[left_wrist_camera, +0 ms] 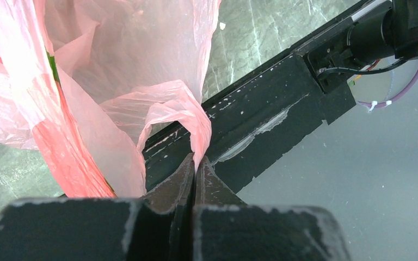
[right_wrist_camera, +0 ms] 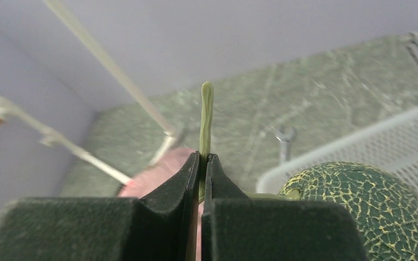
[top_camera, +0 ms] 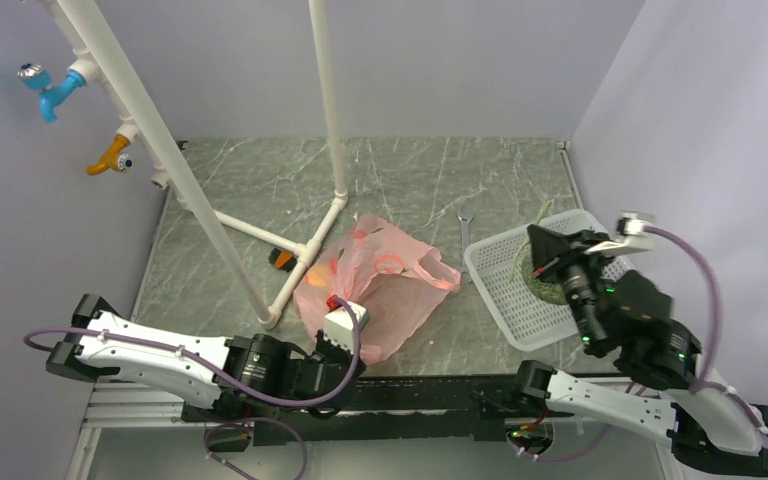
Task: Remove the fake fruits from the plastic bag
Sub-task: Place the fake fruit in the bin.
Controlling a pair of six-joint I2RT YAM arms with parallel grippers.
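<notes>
The pink plastic bag [top_camera: 385, 285] lies crumpled at the table's middle, and an orange shape [top_camera: 314, 270] shows through its left side. My left gripper [left_wrist_camera: 196, 159] is at the bag's near edge [top_camera: 343, 330], shut on a twisted strip of the bag [left_wrist_camera: 114, 81]. The netted green melon [top_camera: 552, 291] hangs above the white mesh basket [top_camera: 505, 300], partly hidden under my right arm. My right gripper [top_camera: 537, 238] is shut [right_wrist_camera: 203, 157] on the melon's pale green stem [right_wrist_camera: 206, 117]. The melon [right_wrist_camera: 354, 201] is low on the right.
A white pipe frame [top_camera: 250, 225] stands left of the bag, with an orange-and-black brush [top_camera: 282, 259] beside its foot. A small wrench [top_camera: 463, 232] lies between bag and basket. Blue [top_camera: 52, 92] and orange [top_camera: 110, 156] taps stick out of the left wall. A black rail [left_wrist_camera: 261, 117] runs along the near edge.
</notes>
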